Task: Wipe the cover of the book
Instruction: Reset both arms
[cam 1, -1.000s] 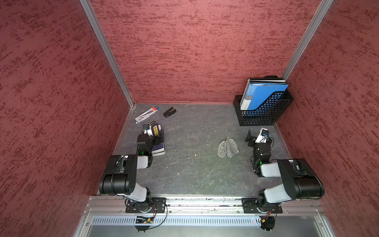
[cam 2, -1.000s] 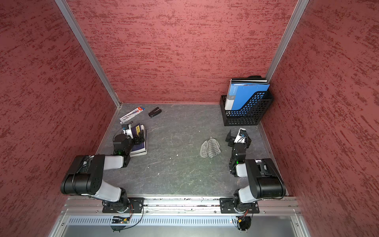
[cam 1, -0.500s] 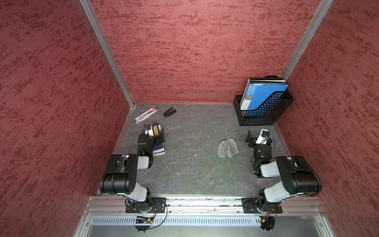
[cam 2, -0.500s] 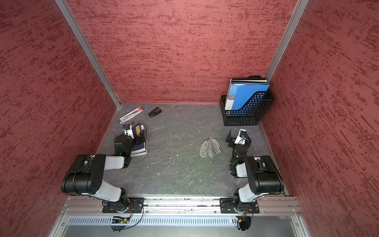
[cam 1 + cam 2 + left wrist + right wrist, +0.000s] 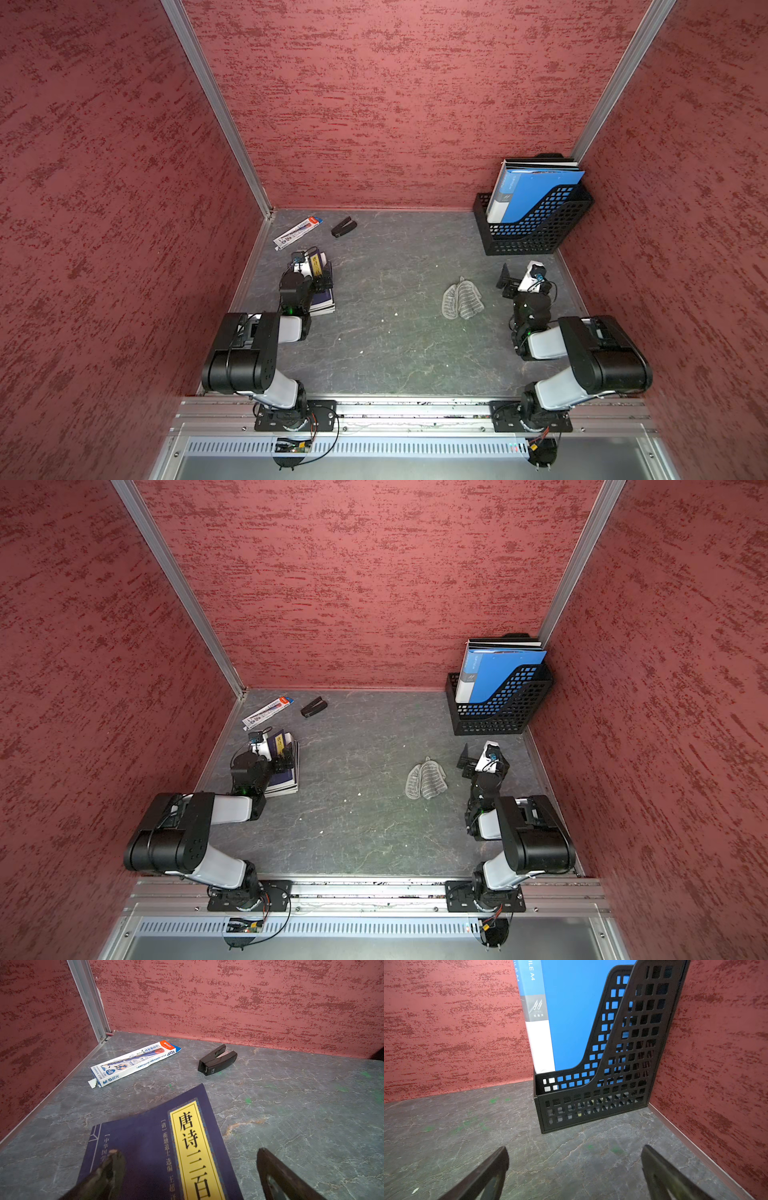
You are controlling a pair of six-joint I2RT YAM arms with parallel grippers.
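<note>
The book (image 5: 145, 1147) is dark blue with a yellow title strip and lies flat at the table's left side, seen in both top views (image 5: 323, 300) (image 5: 286, 777). My left gripper (image 5: 189, 1152) (image 5: 321, 281) hangs open low over its cover. One finger is above the cover and the other above the bare table beside the book's edge; nothing is held. A crumpled grey mesh cloth (image 5: 462, 299) (image 5: 427, 780) lies right of centre. My right gripper (image 5: 575, 1149) (image 5: 508, 283) stands open and empty just right of the cloth, facing the file holder.
A black mesh file holder (image 5: 536, 232) (image 5: 591, 1109) with a blue folder (image 5: 571, 1012) stands in the back right corner. A pencil box (image 5: 133, 1061) (image 5: 297, 232) and a black stapler (image 5: 217, 1059) (image 5: 343, 227) lie beyond the book near the back left corner.
Both arms have shifted only slightly. Both grippers stay open and the book and cloth lie where they were.
</note>
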